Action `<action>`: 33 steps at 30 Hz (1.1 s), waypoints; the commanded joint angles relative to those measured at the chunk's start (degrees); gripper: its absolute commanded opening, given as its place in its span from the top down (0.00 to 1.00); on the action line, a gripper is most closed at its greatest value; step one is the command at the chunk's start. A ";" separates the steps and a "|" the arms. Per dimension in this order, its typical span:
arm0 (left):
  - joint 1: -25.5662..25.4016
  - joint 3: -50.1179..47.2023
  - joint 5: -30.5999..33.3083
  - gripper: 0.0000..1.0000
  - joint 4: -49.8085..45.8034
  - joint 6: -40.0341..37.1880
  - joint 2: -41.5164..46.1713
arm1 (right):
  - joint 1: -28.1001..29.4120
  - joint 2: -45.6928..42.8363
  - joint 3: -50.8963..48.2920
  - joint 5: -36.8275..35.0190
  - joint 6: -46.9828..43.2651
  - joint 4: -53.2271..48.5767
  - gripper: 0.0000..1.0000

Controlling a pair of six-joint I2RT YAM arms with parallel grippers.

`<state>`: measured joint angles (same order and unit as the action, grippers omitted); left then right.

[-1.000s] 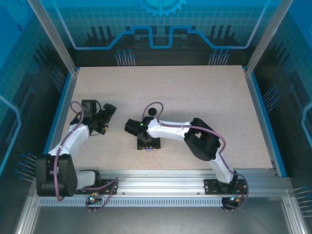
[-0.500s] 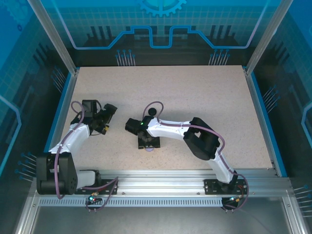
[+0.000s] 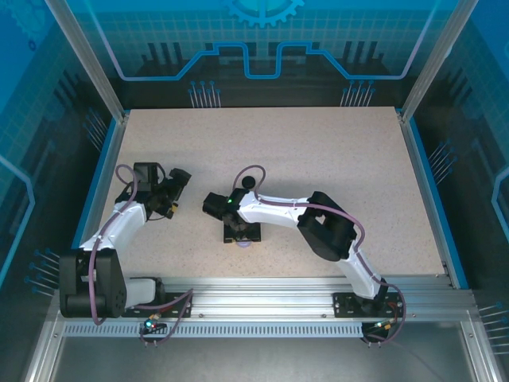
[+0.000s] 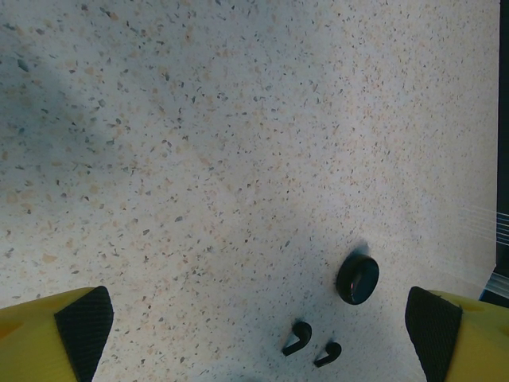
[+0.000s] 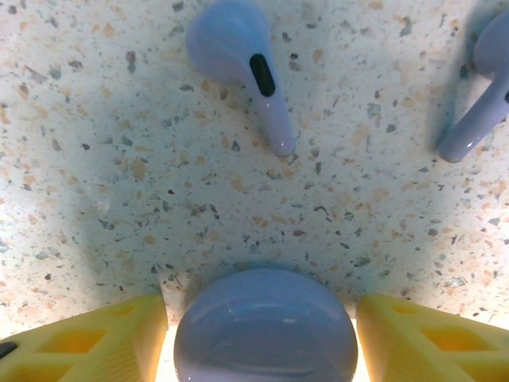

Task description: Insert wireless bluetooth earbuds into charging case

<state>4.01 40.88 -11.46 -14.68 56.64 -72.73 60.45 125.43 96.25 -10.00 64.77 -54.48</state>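
Speckled surface (image 3: 318, 159): toward its near edge the right jaws flank the lilac case (image 5: 265, 326), though I cannot tell if they grip it. Lilac earbuds (image 5: 231, 44) lie just beyond. Left jaws are released. Best to square and steady the case first.

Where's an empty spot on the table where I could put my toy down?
The far half of the table, up to the back wall, is bare. So is the right side, beyond the right arm. The middle is crowded: the right gripper around the lilac case, two lilac earbuds, the black case and two black earbuds.
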 commanded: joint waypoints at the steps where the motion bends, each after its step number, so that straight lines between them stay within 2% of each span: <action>1: 0.48 -0.37 -1.06 0.01 -0.01 -1.08 0.04 | 0.33 1.92 1.24 0.86 1.81 -1.70 0.35; 5: 0.48 -0.48 -1.42 0.01 0.29 -1.06 0.13 | 0.29 2.45 1.16 1.12 2.02 -1.51 0.38; 8: 0.53 -1.19 -2.63 0.01 2.12 -0.79 0.47 | 0.35 1.85 0.47 1.23 2.18 -0.96 0.46; 14: 0.41 -2.17 -5.63 0.01 5.19 -0.30 0.46 | 0.73 -2.55 -2.57 0.75 2.02 2.58 0.54; 21: 0.43 -5.09 -5.57 0.01 10.68 -2.18 3.79 | 0.18 -9.73 -2.96 -0.95 1.13 3.40 0.55; 26: 0.21 -5.66 -10.63 0.01 16.50 -2.77 3.52 | -4.85 -15.26 -3.46 0.08 -1.53 5.24 0.55; 33: -4.69 -7.26 -15.39 0.01 28.95 -3.15 1.65 | -18.26 -17.89 -1.85 7.92 -4.81 9.71 0.55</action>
<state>1.78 35.03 -22.74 6.24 55.07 -70.32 46.44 107.90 93.43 -6.17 61.80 -46.30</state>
